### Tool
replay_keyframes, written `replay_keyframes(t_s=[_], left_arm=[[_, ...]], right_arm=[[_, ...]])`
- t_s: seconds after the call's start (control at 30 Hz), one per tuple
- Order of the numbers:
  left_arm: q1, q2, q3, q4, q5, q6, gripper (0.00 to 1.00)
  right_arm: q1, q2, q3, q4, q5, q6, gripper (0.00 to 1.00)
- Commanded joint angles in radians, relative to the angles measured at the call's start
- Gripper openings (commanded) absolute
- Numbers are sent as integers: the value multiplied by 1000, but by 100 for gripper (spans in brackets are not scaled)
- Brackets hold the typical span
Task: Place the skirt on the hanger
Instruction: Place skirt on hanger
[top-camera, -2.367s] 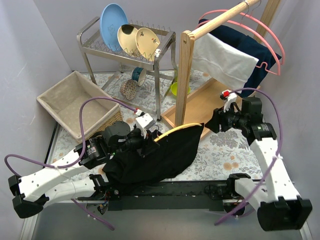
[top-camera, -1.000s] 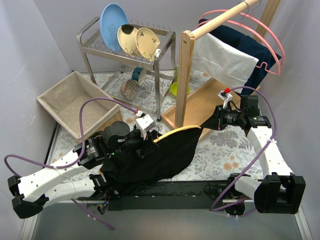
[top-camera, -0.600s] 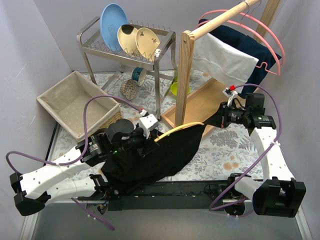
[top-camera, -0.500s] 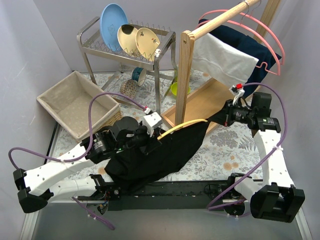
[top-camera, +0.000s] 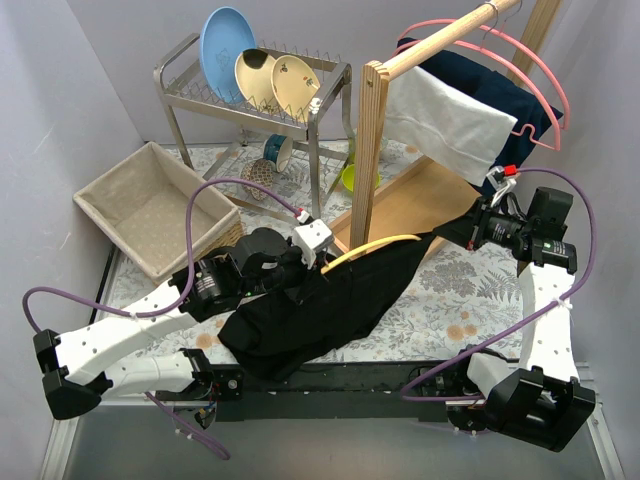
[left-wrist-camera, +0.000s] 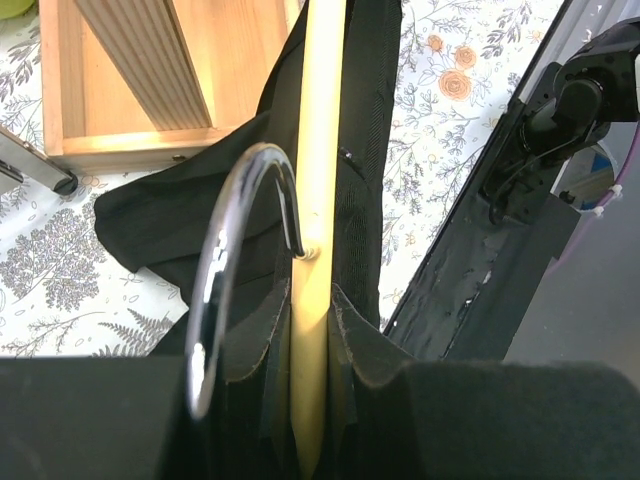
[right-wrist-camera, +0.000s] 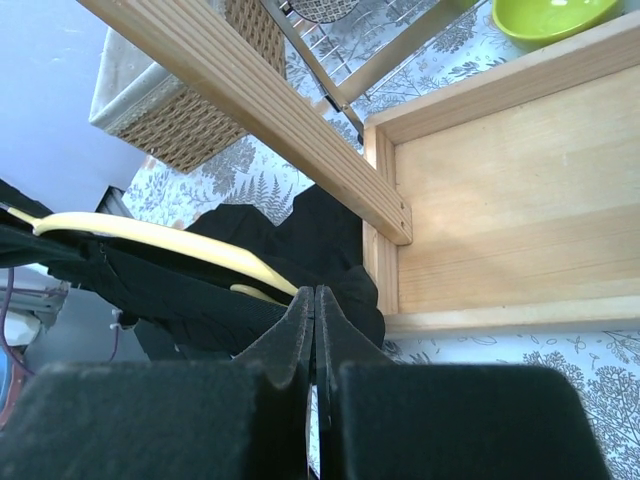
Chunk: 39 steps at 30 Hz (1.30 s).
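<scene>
A black skirt hangs stretched between my two grippers above the floral table. Its waist is threaded around a yellow hanger. My left gripper is shut on the hanger near its metal hook; in the left wrist view the yellow bar runs up from between the pads, with skirt cloth on both sides. My right gripper is shut on the skirt's far right corner over the wooden tray. In the right wrist view the skirt and the hanger lie just beyond the shut fingertips.
A wooden garment rack has a tray base and an upright post. On its rail hang pink hangers with a white and a navy garment. A metal dish rack, a wicker basket and a green bowl stand behind.
My right gripper has shut on the skirt's corner and drawn it right and away, pulling the cloth taut. My left arm has carried the hanger a little to the right.
</scene>
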Motion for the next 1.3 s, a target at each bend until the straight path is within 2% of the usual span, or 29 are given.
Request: replay_keyframes(t_s=[0.0,0.1,0.2,0.3,0.43,0.53,0.67,0.77,0.87,0.93,0.97,1.0,1.07,1.1,1.27], left_arm=[[8,35,21,-238,-37,27,0],[8,77,35,-255,-20,44,0],[8,118,50,-247,55,60,0],[8,150,82,-239,86,70,0],[8,141,117,-204,123,87,0],[8,155,142,-210,135,97,0],[8,212,142,-244,141,97,0],[8,207,137,-218,134,95,0],[8,169,157,-204,135,95,0],[8,140,173,-210,167,109,0],[8,126,174,-206,178,113,0],[8,90,176,-205,199,123,0],[8,62,182,-201,247,139,0],[8,54,188,-204,264,146,0],[8,101,231,-218,338,146,0]], right_arm=[[-40,-37,103,122,-13,-2,1],[-40,-54,131,166,-19,37,1],[-19,-59,150,232,-60,100,1],[92,-56,175,172,-19,50,1],[327,-67,174,129,105,-10,1],[417,-54,189,57,131,-87,1],[433,-100,244,73,180,-116,1],[434,-99,295,39,147,-122,1],[434,-103,301,-70,191,-282,1],[434,-93,316,-192,182,-452,25],[434,-84,318,-336,165,-674,35],[434,-56,313,-434,153,-788,48],[434,-33,286,-608,128,-1078,55],[434,-31,267,-642,116,-1163,67],[495,-57,247,-590,50,-1188,70]])
